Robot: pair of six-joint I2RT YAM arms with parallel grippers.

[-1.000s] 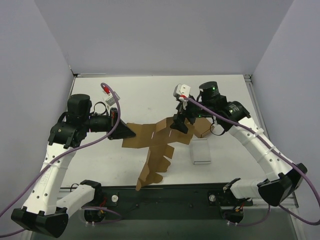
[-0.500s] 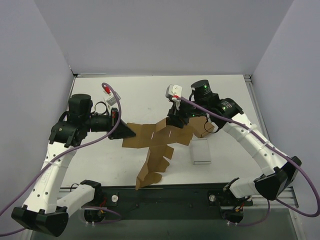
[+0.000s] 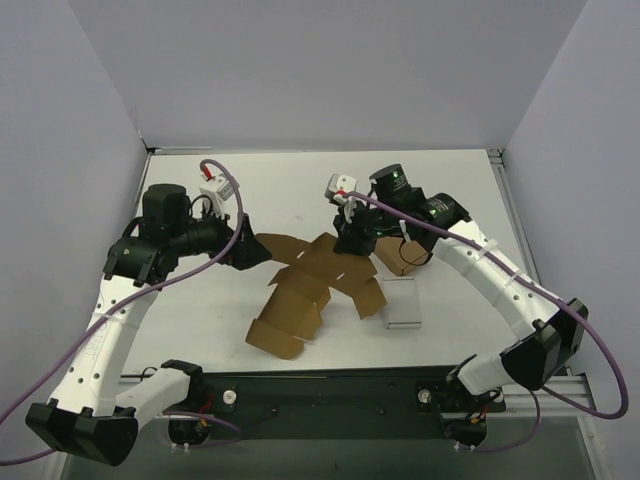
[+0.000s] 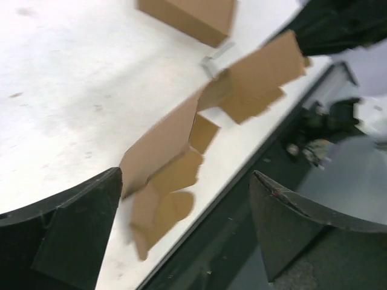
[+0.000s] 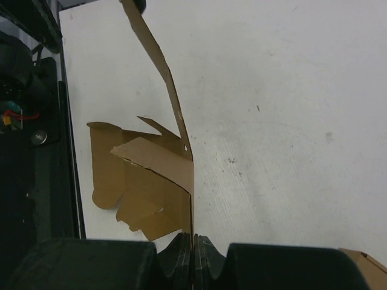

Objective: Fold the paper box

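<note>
The paper box is a flat brown die-cut sheet (image 3: pixel 320 272) with many flaps, spread across the middle of the table and partly lifted. My right gripper (image 3: pixel 350 243) is shut on its upper right edge. In the right wrist view the sheet (image 5: pixel 158 175) runs edge-on straight out from the closed right gripper (image 5: pixel 193 241). My left gripper (image 3: pixel 254 252) stands open at the sheet's left end, holding nothing. In the left wrist view the sheet (image 4: pixel 163 148) hangs just past the open left gripper (image 4: pixel 186 175), its end close to the left finger (image 4: pixel 78 223).
A longer brown carton (image 3: pixel 405 256) lies just right of my right gripper, also seen as the carton (image 4: pixel 190 15). A small white-grey slab (image 3: pixel 403 303) rests in front of it. The table's dark front rail (image 3: pixel 330 385) runs below the sheet's lowest flap (image 3: pixel 275 335).
My left gripper opened and let go of the sheet. My right gripper shut on its upper edge. The sheet's hanging lower flaps have swung out and settled flatter.
</note>
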